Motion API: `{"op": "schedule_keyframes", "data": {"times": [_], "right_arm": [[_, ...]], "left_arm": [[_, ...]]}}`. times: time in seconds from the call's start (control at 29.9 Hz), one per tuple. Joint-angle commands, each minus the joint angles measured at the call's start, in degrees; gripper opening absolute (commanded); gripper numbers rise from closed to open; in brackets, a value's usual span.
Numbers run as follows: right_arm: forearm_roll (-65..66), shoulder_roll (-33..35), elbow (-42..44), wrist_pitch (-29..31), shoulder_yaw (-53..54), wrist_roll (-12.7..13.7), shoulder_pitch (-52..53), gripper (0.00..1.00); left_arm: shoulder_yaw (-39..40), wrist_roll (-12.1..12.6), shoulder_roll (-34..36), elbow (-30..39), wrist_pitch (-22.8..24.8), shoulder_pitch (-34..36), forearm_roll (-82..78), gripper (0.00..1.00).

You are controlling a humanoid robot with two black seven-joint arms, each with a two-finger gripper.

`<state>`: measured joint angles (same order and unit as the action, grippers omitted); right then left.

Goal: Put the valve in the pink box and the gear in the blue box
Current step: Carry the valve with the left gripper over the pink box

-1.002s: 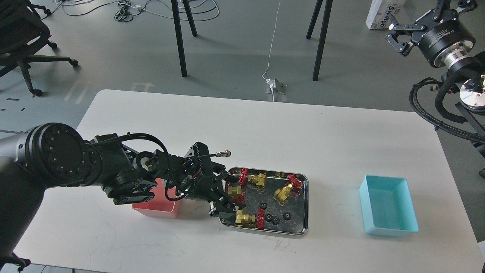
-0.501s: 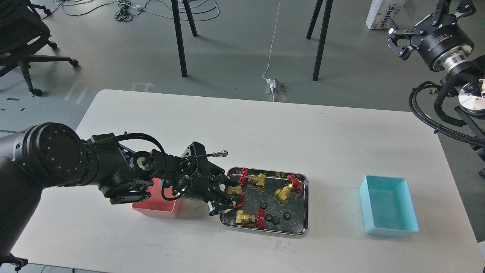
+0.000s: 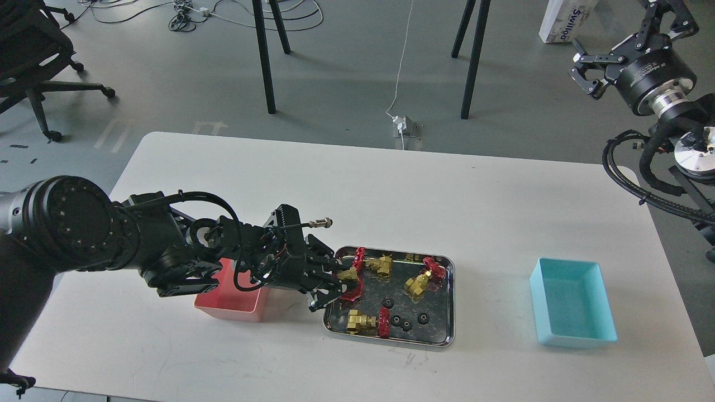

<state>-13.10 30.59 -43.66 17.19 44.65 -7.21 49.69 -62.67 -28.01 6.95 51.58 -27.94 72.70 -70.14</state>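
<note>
My left gripper [image 3: 337, 285] is shut on a brass valve [image 3: 348, 275] with a red handwheel, at the left end of the steel tray [image 3: 450, 296]. The valve is tilted in the fingers. Three more valves lie in the tray, at the back [image 3: 381, 264], at the back right [image 3: 420, 281] and at the front [image 3: 366, 322]. Several small black gears [image 3: 423, 319] lie along the tray's front. The pink box [image 3: 234, 298] stands just left of the tray, partly hidden by my left arm. The blue box [image 3: 575, 301] stands at the right. My right gripper [image 3: 631, 33] is open, high off the table's far right.
The white table's [image 3: 391, 195] right edge runs under my right arm's cables [image 3: 637, 173]. Beyond the table are black stand legs [image 3: 265, 61], an office chair [image 3: 33, 61] and floor cables.
My left gripper has closed on the valve at the tray's left end and drawn back slightly left; the valve now sits tilted. My right gripper has turned a little in place.
</note>
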Motion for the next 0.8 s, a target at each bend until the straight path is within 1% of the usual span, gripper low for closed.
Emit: {"op": "schedule_keyframes", "data": {"times": [0.0, 0.07, 0.23, 0.33, 0.47, 0.6, 0.77], "right_arm": [[0.0, 0.0, 0.2, -0.1, 0.2, 0.0, 0.0, 1.00], [0.0, 0.0, 0.3, -0.1, 0.3, 0.0, 0.0, 1.00], [0.0, -0.8, 0.0, -0.2, 0.4, 0.2, 1.0, 1.00], [0.1, -1.0, 0.7, -1.8, 0.4, 0.4, 5.1, 1.00], [0.2, -2.5, 2.4, -6.8, -0.4, 0.6, 10.9, 1.00], [0.2, -5.6, 7.4, -7.6, -0.4, 0.8, 13.2, 1.00], [0.2, -7.5, 7.9, -7.6, -0.4, 0.8, 12.5, 1.00]], "left_arm": [[0.2, 0.0, 1.4, 1.8, -0.1, 1.6, -0.1, 0.16], [0.6, 0.0, 2.8, 4.2, -0.1, 3.3, -0.1, 0.16], [5.2, 0.0, 8.2, 11.8, -0.1, 6.4, -0.1, 0.16], [5.4, 0.0, 10.6, 13.5, -0.1, 6.6, -0.2, 0.16], [6.4, 0.0, 17.6, 17.2, -0.1, 7.5, -0.9, 0.16], [9.1, 0.0, 25.7, 22.7, -0.1, 9.7, -4.2, 0.16], [9.0, 0.0, 31.1, 23.0, -0.1, 9.7, -6.7, 0.16]]}}
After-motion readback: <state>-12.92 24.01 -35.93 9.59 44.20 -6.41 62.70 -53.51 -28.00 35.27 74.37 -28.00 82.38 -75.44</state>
